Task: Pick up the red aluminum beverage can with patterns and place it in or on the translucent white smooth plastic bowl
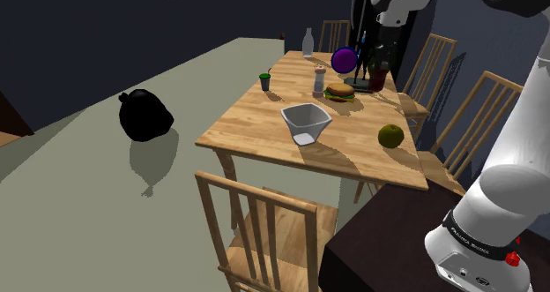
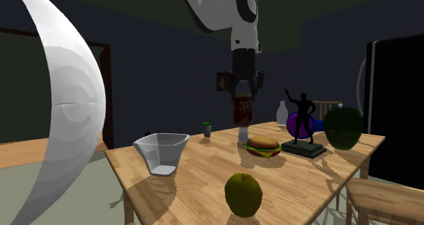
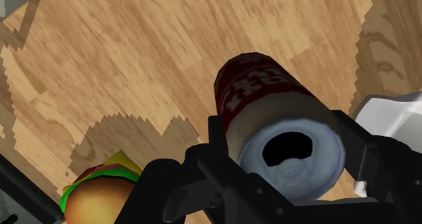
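Red can (image 2: 243,110) with a white pattern hangs in the air over the wooden bench (image 2: 204,172), and the black hand (image 2: 244,96) grasps it at its upper end. In the second exterior view the can stands upright, and its bottom is clearly above the bench top. From the wrist view the silver lid of the can (image 3: 270,114) with its dark opening faces the camera, and the two fingers (image 3: 215,143) press on the can from both sides, so the hand (image 3: 287,147) is clenched on it.

In the second exterior view a burger (image 2: 262,146) lies on the bench below the can and a little to the right. In the wrist view the burger (image 3: 95,197) is seen beside the hand. The white bowl (image 2: 153,153) stands on the bench well apart from the can, toward the second exterior view's left, with its opening up. In the shoulder view the bowl (image 1: 306,128) is near the middle of the bench (image 1: 247,127), between the burger (image 1: 339,92) and the near edge.

A green fruit (image 2: 243,193) lies near the bench edge closest to the second exterior camera; in the shoulder view this fruit (image 1: 390,136) is to the right of the bowl. A black statue (image 2: 304,122) stands to the right of the burger in the second exterior view, with a purple ball (image 2: 296,126) just behind it. A clear bottle (image 1: 308,43) and a small green cup (image 1: 264,80) stand at the far side of the bench in the shoulder view. A wooden chair (image 1: 264,233) stands at the near side of the bench.
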`<state>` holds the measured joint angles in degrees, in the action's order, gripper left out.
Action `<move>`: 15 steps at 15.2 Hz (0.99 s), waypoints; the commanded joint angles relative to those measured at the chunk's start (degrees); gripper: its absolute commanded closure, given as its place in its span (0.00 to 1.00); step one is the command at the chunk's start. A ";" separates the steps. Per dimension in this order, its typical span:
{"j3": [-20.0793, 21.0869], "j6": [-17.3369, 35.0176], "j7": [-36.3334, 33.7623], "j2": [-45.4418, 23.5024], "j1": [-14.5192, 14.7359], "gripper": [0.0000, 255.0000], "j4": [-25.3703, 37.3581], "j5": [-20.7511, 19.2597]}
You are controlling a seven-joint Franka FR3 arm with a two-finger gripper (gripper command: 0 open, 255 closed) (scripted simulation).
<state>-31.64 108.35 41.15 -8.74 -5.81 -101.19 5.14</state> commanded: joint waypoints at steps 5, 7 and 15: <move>3.39 -0.73 -9.08 2.57 5.18 1.00 -1.17 -1.75; 4.53 -0.99 -11.78 2.77 6.67 1.00 -1.01 -1.96; 8.94 -2.72 -21.81 1.22 12.20 1.00 2.40 -1.78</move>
<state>-23.27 106.10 20.85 -7.84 5.58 -99.04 3.54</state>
